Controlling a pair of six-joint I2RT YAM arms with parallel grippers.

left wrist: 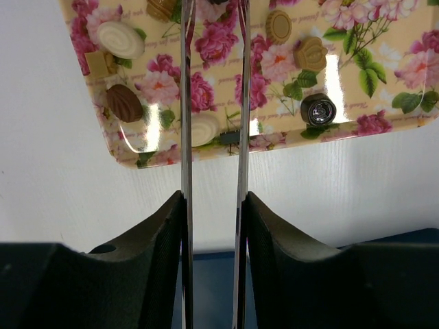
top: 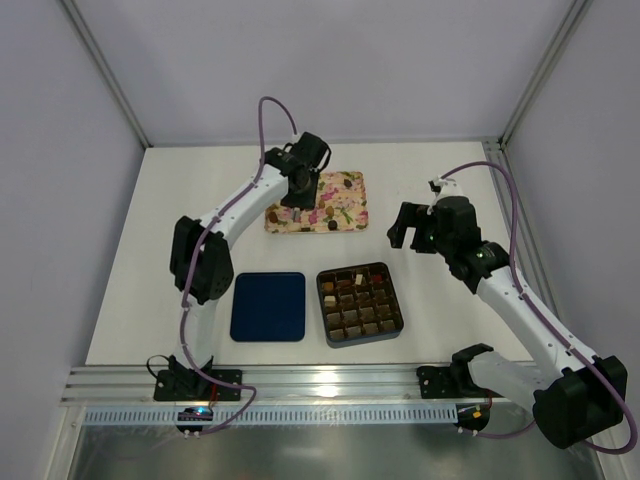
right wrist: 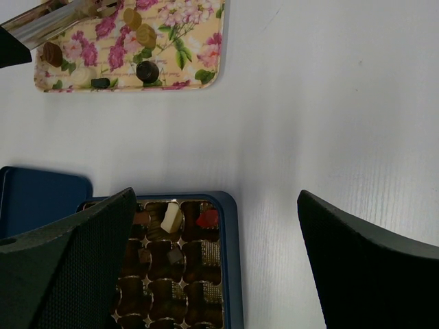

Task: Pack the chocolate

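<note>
Several loose chocolate pieces lie on the floral tray (top: 347, 184), among them a brown leaf-shaped piece (left wrist: 124, 103), a white oval one (left wrist: 120, 39) and a dark round one (left wrist: 317, 110). My left gripper (top: 298, 195) hangs over the tray's near left part, shut on thin metal tongs (left wrist: 185, 103). The tong tips reach past the top edge of the left wrist view, so I cannot see what they hold. The dark box (top: 398, 300) holds several chocolates, including a white piece (right wrist: 171, 216) and a red piece (right wrist: 207, 218). My right gripper (top: 405, 235) is open and empty, above the table beyond the box's far right corner.
A flat dark blue lid (top: 268, 306) lies left of the box. The tray also shows in the right wrist view (right wrist: 199, 41), with the tongs (right wrist: 48, 20) over it. White walls and metal frame posts ring the table; a metal rail runs along the near edge.
</note>
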